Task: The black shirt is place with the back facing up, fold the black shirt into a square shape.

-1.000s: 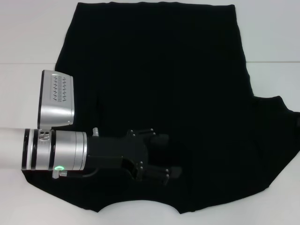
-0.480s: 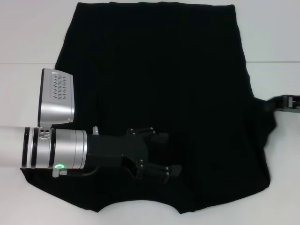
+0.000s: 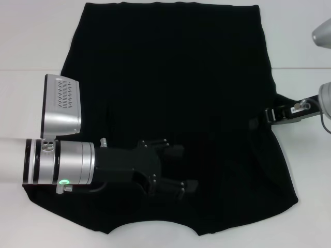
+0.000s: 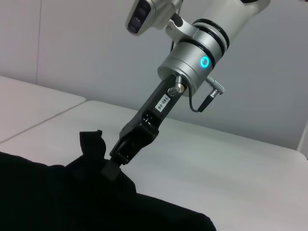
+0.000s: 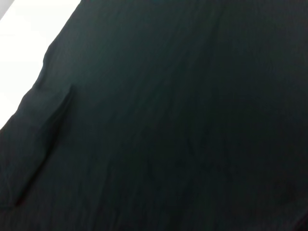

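Black shirt (image 3: 176, 88) lies spread flat on the white worktop (image 3: 31, 46), plain side up, its long axis running away from the robot, with the neck opening at the near edge. The right gripper (image 3: 257, 123) has the right sleeve pinched between its fingers; in the left wrist view this gripper (image 4: 111, 162) is clenched on a raised tuft of cloth at the shirt's edge. The sleeve must go inward, toward the middle of the shirt, so the move turns on this direction: from the right gripper the body of the shirt lies to the robot's left. The left gripper (image 3: 187, 168) rests low over the near middle part of the shirt, fingers spread apart and holding nothing. It lies near the sleeve's probable landing place and may hinder the fold.
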You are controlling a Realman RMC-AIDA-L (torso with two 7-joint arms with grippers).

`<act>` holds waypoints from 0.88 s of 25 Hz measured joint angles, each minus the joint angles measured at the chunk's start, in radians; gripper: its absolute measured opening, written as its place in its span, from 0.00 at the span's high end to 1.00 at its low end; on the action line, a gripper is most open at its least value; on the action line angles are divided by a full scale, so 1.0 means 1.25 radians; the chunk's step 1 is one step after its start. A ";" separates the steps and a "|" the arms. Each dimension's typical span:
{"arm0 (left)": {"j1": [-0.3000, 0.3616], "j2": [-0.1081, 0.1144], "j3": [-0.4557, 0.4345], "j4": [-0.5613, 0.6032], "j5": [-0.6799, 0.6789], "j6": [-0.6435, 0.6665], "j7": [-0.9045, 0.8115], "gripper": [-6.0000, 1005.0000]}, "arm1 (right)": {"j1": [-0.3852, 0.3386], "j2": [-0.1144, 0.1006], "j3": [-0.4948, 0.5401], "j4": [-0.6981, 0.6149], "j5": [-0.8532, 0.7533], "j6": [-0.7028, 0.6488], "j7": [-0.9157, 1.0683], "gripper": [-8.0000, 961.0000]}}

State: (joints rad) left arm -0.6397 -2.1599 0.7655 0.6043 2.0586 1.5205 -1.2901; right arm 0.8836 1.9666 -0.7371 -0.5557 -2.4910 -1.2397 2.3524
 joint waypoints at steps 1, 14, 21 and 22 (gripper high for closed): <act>0.000 0.000 0.000 0.000 0.000 -0.002 0.000 0.06 | 0.002 0.002 -0.008 0.000 0.000 0.000 0.003 0.96; 0.000 0.001 -0.001 0.004 0.001 -0.035 -0.009 0.06 | 0.038 0.035 -0.055 -0.003 0.004 -0.043 0.007 0.88; 0.002 0.003 -0.001 0.003 0.001 -0.041 -0.012 0.06 | 0.031 0.030 -0.064 -0.010 0.001 -0.029 0.033 0.70; 0.001 0.003 -0.001 0.003 0.001 -0.041 -0.012 0.06 | 0.026 0.026 -0.062 -0.011 0.002 -0.019 0.042 0.67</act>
State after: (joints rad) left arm -0.6380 -2.1567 0.7638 0.6083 2.0602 1.4693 -1.3056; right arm 0.9165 1.9994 -0.8145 -0.5692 -2.4889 -1.2634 2.4052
